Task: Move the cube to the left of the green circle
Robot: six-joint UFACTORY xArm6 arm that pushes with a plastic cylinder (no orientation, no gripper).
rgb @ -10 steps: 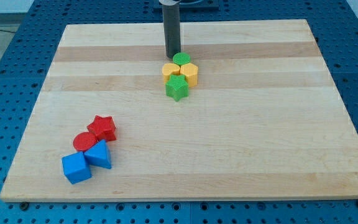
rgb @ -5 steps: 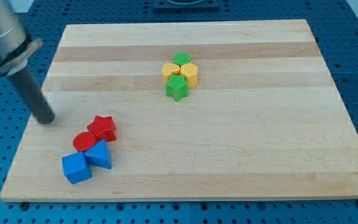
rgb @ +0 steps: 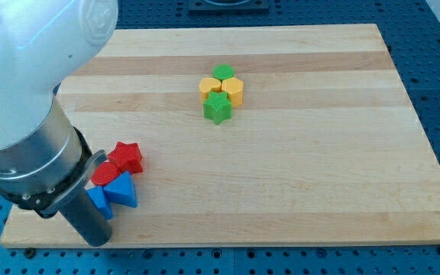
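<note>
The blue cube sits near the board's lower left, mostly hidden behind my rod. My tip rests on the board just below the cube, at the view's bottom left. The green circle lies near the top middle, at the top of a tight cluster. The arm's large white and grey body covers the view's left side.
A blue triangle, a red circle and a red star crowd against the cube. Two yellow blocks and a green star sit just below the green circle. The board's bottom edge runs close under my tip.
My tip went from beside the green circle at the top, across the left edge, down to just below the blue cube. No block has moved.
</note>
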